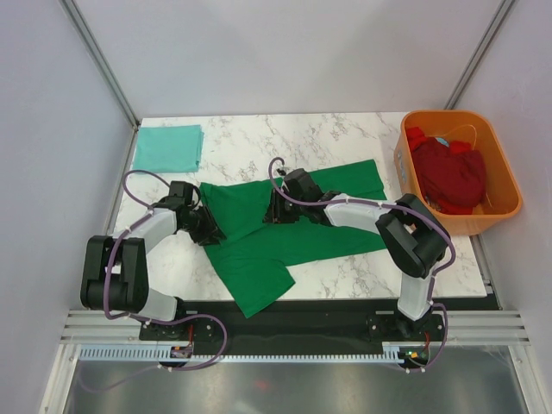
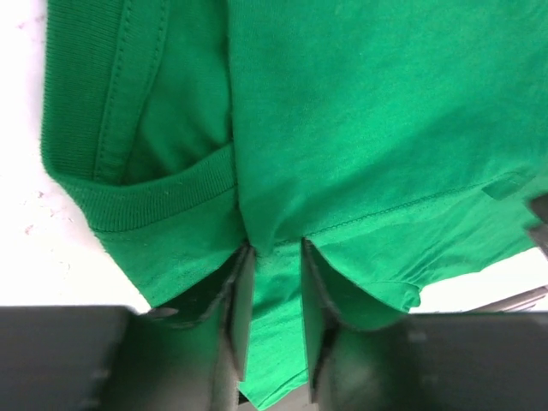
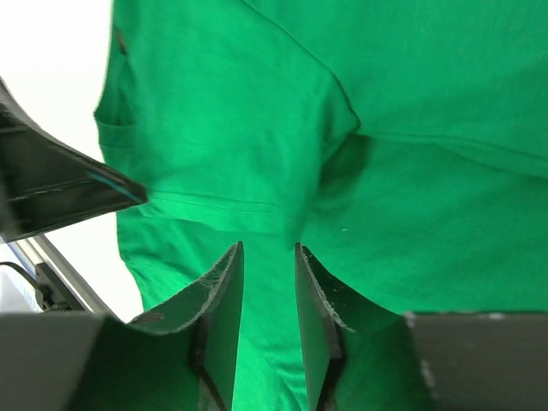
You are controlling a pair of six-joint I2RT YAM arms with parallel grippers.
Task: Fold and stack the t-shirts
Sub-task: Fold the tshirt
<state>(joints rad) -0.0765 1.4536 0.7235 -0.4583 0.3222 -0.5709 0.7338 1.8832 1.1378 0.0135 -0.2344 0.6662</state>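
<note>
While the marble table (image 1: pixel 345 138) bears the dark green t-shirt (image 1: pixel 259 259) crumpled across mid-frame, probably light, limp cloth best taken at hems or shoulder seams, the left gripper (image 2: pixel 274 248) is closing on a fold beside the collar; whether the right gripper (image 3: pixel 265 248) grips cloth, I cannot tell.

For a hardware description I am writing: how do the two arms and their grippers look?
The left arm and right arm have light grey links and bulky black joints. A thin purple cable loops along each. The left gripper and right gripper each have two flat dark fingers with scuffed edges. No markings are readable.
</note>
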